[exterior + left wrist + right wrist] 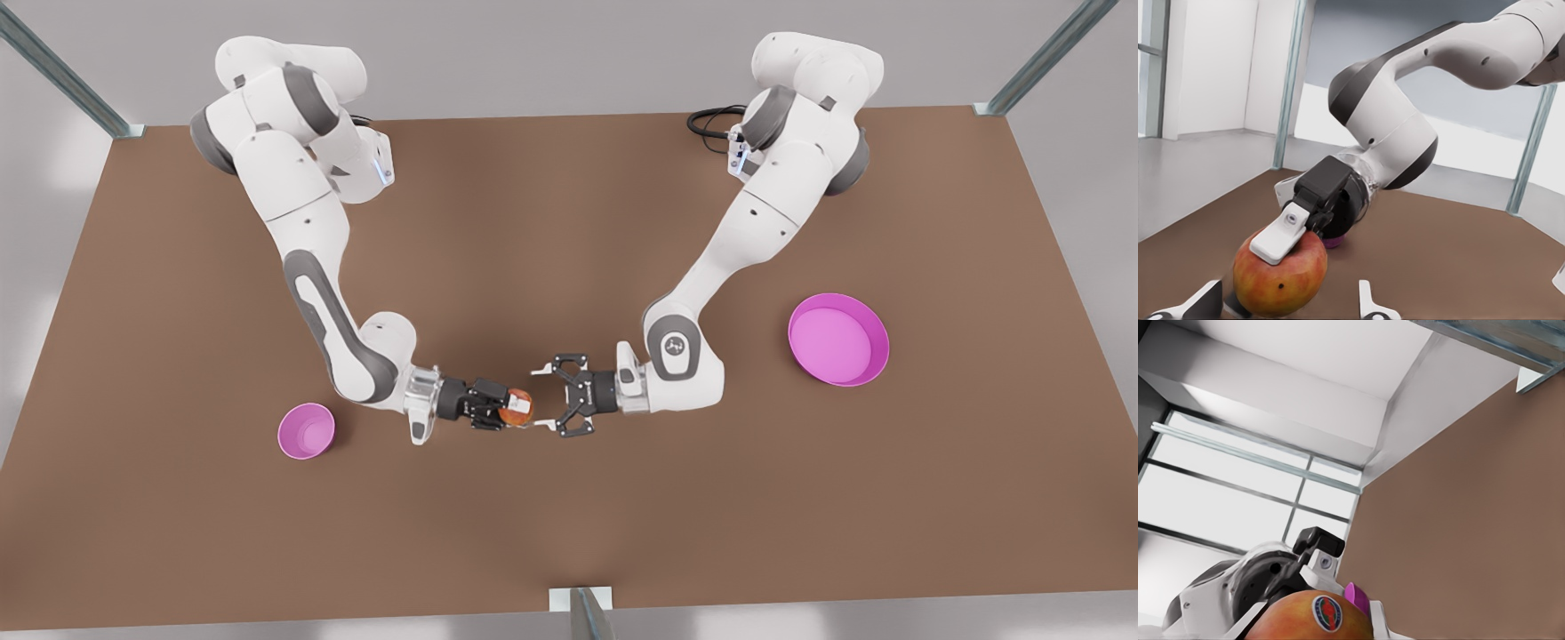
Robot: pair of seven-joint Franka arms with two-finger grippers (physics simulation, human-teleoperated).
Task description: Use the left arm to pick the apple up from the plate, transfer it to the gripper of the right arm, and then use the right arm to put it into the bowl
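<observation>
I see small round red-orange apple (516,408) mid-air above bare brown surface (569,516), pinched by right tool (503,410). Left tool (539,398) spread wide, tips beside apple. Small deep pink bowl (306,431), wide shallow pink plate (837,340) well apart.

Apple (1279,281): red-orange with yellowish mottling, a dark speck, and an oval sticker in red, white and blue. Plate (838,340) and bowl (306,431): bright pink-magenta. Desk (569,516): uniform brown. Arms: white with grey joints; pincers black, fingertips white.
</observation>
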